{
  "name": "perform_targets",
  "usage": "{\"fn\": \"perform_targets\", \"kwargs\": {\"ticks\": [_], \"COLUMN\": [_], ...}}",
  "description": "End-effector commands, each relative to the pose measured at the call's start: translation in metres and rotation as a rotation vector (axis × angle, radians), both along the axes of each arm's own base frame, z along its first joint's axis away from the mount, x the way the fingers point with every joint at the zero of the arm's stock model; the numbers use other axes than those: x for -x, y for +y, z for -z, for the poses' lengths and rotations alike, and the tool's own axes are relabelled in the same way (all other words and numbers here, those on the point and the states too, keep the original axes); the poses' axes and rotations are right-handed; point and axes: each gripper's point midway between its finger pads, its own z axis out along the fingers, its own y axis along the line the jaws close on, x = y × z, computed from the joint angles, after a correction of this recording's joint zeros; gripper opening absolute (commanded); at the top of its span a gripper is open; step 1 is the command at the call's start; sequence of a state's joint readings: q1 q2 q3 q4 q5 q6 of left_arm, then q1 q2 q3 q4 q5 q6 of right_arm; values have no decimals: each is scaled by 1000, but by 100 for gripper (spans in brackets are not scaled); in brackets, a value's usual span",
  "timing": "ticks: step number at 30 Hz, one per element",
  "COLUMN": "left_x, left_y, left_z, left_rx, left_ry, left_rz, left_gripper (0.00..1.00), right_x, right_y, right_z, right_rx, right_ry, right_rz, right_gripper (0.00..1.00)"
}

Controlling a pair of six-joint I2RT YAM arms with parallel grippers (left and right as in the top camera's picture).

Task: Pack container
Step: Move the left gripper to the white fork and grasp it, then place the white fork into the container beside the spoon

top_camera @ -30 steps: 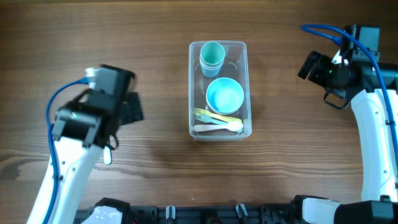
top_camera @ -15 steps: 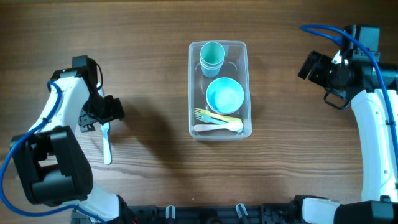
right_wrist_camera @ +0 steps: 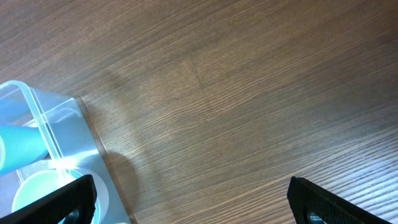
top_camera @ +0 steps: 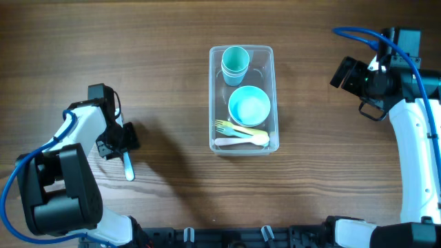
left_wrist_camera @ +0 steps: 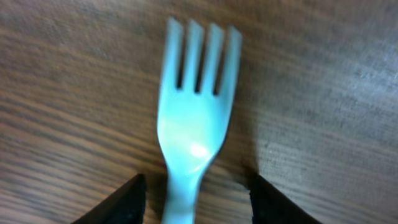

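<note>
The clear plastic container (top_camera: 273, 89) stands at the table's centre and holds stacked teal cups (top_camera: 234, 62), a light blue bowl (top_camera: 249, 105), a yellow-green fork (top_camera: 238, 128) and a cream spoon (top_camera: 241, 140). A light blue fork (top_camera: 128, 169) lies on the table at the left. My left gripper (top_camera: 122, 150) is low over it. In the left wrist view the fork (left_wrist_camera: 196, 118) lies between the open jaws (left_wrist_camera: 196, 199), with gaps on both sides. My right gripper (right_wrist_camera: 193, 199) is open and empty, right of the container (right_wrist_camera: 62, 134).
The wooden table (top_camera: 172, 41) carries nothing else loose. My right arm (top_camera: 413, 138) runs along the right edge. My left arm (top_camera: 62, 179) fills the lower left corner.
My left arm has moved down and slightly back, and its gripper now straddles the blue fork on the table. The right arm and the container have not moved.
</note>
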State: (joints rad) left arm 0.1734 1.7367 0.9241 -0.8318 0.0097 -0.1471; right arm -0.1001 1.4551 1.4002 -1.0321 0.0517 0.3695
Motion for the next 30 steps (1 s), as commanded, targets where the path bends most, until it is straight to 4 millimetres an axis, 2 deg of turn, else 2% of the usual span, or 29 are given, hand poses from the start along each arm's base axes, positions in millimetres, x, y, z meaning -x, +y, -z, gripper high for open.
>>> {"fn": "perform_targets", "kwargs": {"ticks": [1,6,7,9,11,12,14,16,18,19,20,21,23,26,27,30], "left_x": [10,15,12,-8,-41,-50,-81,-99,-99,-94,-79,-67,-49,-24,-21,-32], "left_y": [-7,-11,-15,-29,-47,-53,-78,-117,-160,-180,-214,-234,-262,-300,-308,-316], "left_z": [21,18,16,2,-32,-45,-96,-154,-202,-218,-239,-246,-246,-233,-224,-190], "left_rx": [41,59,72,127,165,166,158,163,173,177,178,157,96,27,-20,-57], "left_ry": [45,61,48,-37,-169,-212,-375,-547,-680,-729,-794,-823,-838,-827,-808,-719], "left_rz": [4,6,9,29,86,111,227,376,568,670,856,976,1162,1468,1558,1591], "left_gripper": [22,9,8,8,8,8,8,8,4,4,4,4,4,4,4,4], "right_x": [0,0,0,0,0,0,0,0,0,0,0,0,0,0,0,0], "right_y": [0,0,0,0,0,0,0,0,0,0,0,0,0,0,0,0], "right_z": [5,5,5,5,5,5,5,5,5,5,5,5,5,5,5,5], "right_rx": [-9,-9,-9,-9,-9,-9,-9,-9,-9,-9,-9,-9,-9,-9,-9,-9], "right_ry": [14,14,14,14,14,14,14,14,14,14,14,14,14,14,14,14], "right_rz": [-1,-1,-1,-1,-1,-1,-1,-1,-1,-1,-1,-1,-1,-1,-1,-1], "right_gripper": [100,100,100,100,100,100,100,100,100,100,100,100,100,100,100,100]}}
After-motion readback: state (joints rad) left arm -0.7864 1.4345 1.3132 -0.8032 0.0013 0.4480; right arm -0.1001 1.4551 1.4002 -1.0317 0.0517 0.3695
